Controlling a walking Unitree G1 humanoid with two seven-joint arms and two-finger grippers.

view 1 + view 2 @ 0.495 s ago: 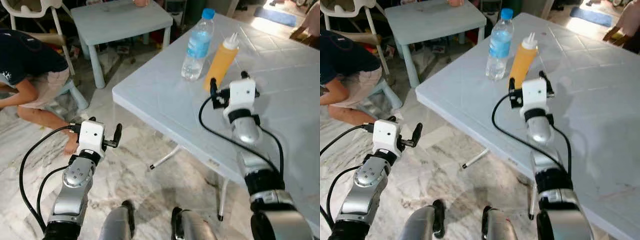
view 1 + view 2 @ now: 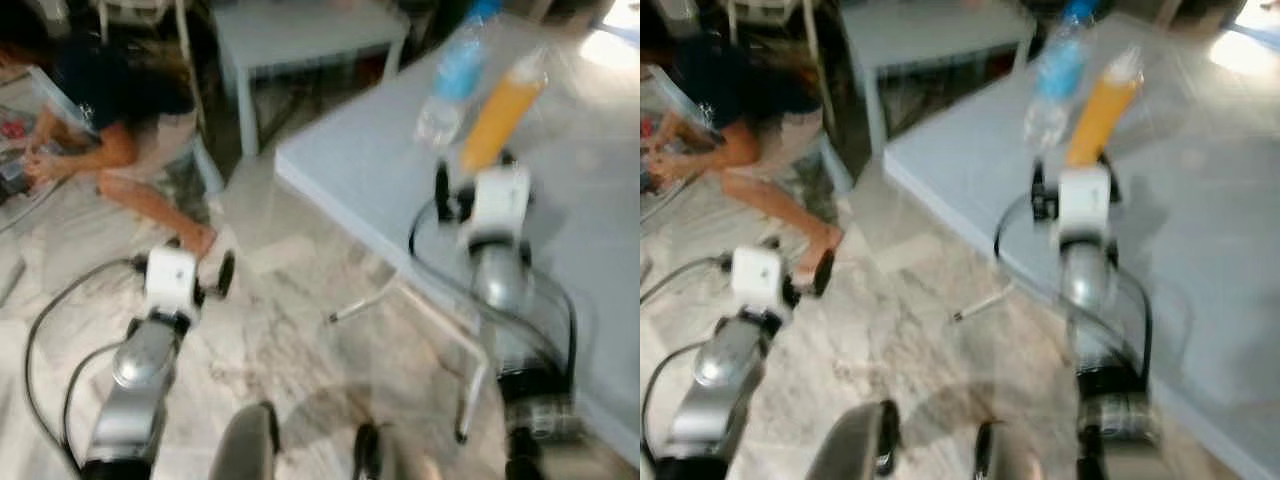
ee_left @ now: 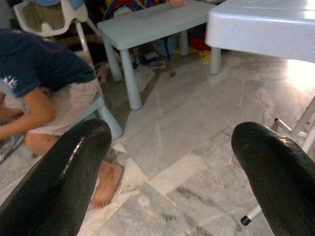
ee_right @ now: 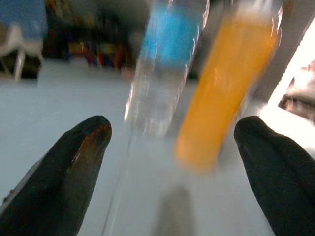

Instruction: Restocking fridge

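Note:
A clear water bottle (image 2: 452, 85) with a blue label and an orange squeeze bottle (image 2: 497, 115) stand side by side near the corner of the pale blue table (image 2: 370, 170). My right gripper (image 2: 475, 178) hovers over the table just short of the orange bottle, open and holding nothing. In the right wrist view both the water bottle (image 4: 165, 69) and the orange bottle (image 4: 224, 93) stand ahead between the spread fingers (image 4: 64, 177). My left gripper (image 2: 197, 258) hangs open over the marble floor, off the table's left side. All views but the left wrist view are blurred.
A person (image 2: 110, 110) sits on a small pale blue chair at the left, close to my left arm. A small pale blue table (image 2: 300, 30) stands behind, and a white chair (image 3: 47, 17) beyond the person. Folding table legs (image 2: 470, 390) angle down near my feet (image 2: 250, 445).
The whole picture has swung and blurred, so the camera has moved. The bottles now sit straight ahead of my right gripper. Both grippers stay open in much the same pose.

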